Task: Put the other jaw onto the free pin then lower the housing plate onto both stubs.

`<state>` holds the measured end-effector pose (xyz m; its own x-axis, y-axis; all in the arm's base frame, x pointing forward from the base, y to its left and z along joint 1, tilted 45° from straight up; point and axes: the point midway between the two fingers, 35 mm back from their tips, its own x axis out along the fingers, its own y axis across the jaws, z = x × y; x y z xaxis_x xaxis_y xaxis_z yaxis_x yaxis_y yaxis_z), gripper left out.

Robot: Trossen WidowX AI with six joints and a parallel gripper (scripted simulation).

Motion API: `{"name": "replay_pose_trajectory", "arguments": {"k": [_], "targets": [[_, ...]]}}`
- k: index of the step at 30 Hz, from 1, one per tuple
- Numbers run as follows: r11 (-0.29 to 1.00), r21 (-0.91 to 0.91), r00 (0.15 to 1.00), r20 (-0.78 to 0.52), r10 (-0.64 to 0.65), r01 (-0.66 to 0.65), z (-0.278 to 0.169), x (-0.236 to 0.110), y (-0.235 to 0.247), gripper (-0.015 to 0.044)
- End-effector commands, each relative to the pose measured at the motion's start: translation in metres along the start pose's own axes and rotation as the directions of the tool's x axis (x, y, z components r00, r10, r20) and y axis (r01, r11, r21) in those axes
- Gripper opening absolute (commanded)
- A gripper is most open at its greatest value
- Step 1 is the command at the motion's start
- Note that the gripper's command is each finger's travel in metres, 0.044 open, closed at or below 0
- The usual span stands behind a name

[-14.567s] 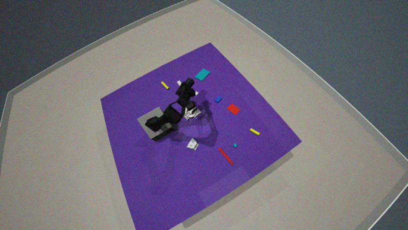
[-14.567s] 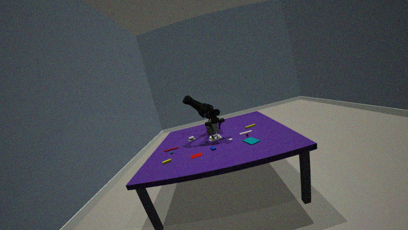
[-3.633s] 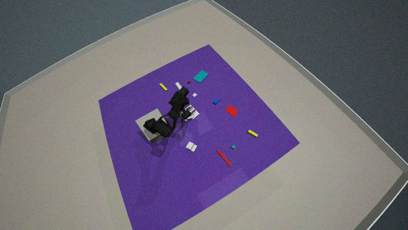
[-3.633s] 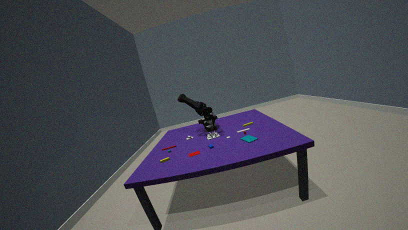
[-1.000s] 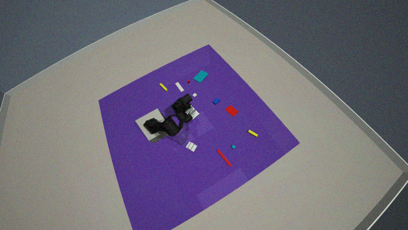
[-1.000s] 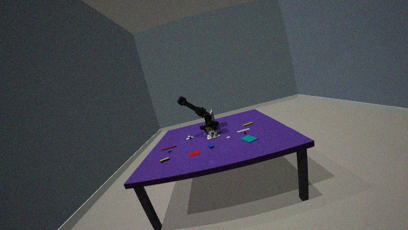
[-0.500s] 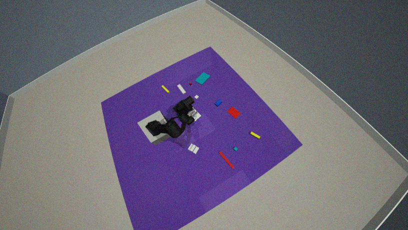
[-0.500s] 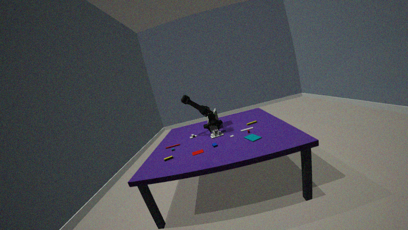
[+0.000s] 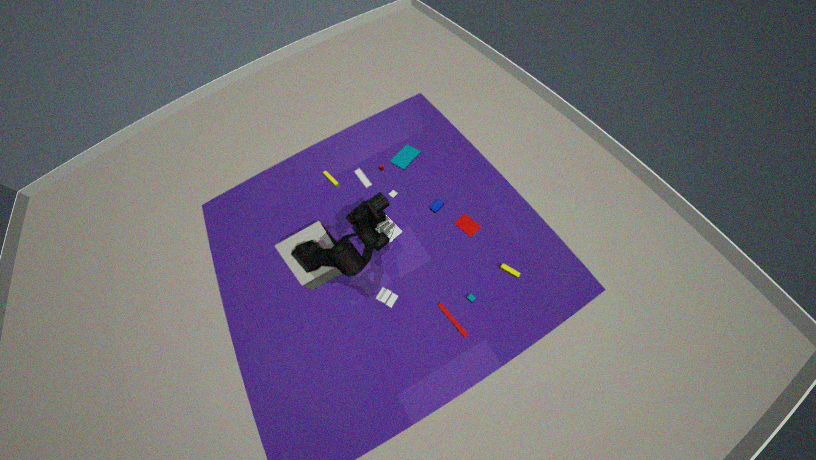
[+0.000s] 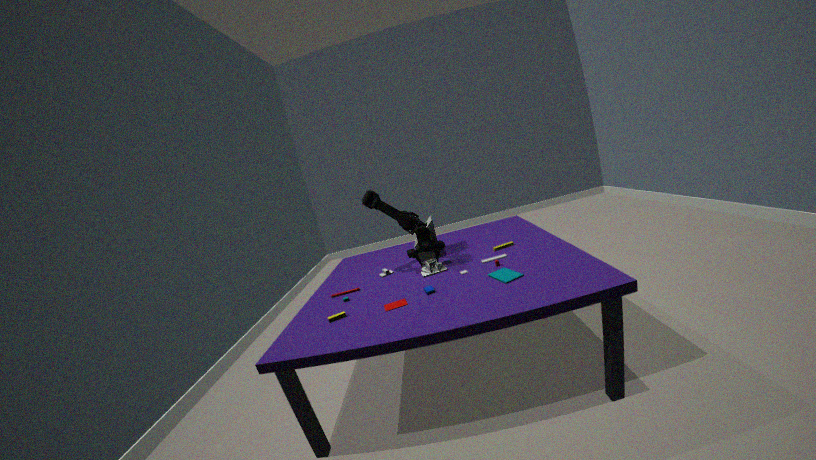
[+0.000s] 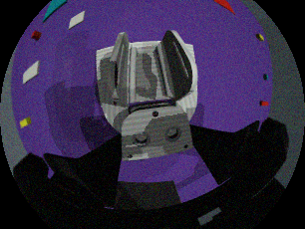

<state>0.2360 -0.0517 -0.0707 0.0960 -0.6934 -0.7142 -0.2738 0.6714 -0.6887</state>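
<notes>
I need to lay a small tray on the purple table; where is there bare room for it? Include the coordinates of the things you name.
Likeliest is the stretch between the red square point(image 9: 467, 225) point(image 10: 395, 305) and the red stick point(image 9: 452, 320) point(image 10: 345, 292), short of the teal cube point(image 9: 470, 297) point(image 10: 346, 298). It is crowded around the gripper point(image 11: 155, 124), and where the white bar point(image 9: 362, 177) point(image 10: 493, 258) neighbours the teal plate point(image 9: 405, 156) point(image 10: 505, 275).

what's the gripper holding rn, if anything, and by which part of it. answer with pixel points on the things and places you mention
The housing plate point(image 11: 156, 131), held by its two opposite side edges.
</notes>
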Motion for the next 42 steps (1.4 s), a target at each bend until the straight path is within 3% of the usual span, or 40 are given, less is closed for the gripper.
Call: {"name": "replay_pose_trajectory", "arguments": {"k": [1, 42], "targets": [[1.0, -0.006, 1.0, -0.002, -0.005, 0.005, -0.0006, 0.002, -0.0005, 0.0351], [1.0, -0.006, 1.0, -0.002, -0.005, 0.005, -0.0008, 0.0094, -0.0006, 0.0351]]}}
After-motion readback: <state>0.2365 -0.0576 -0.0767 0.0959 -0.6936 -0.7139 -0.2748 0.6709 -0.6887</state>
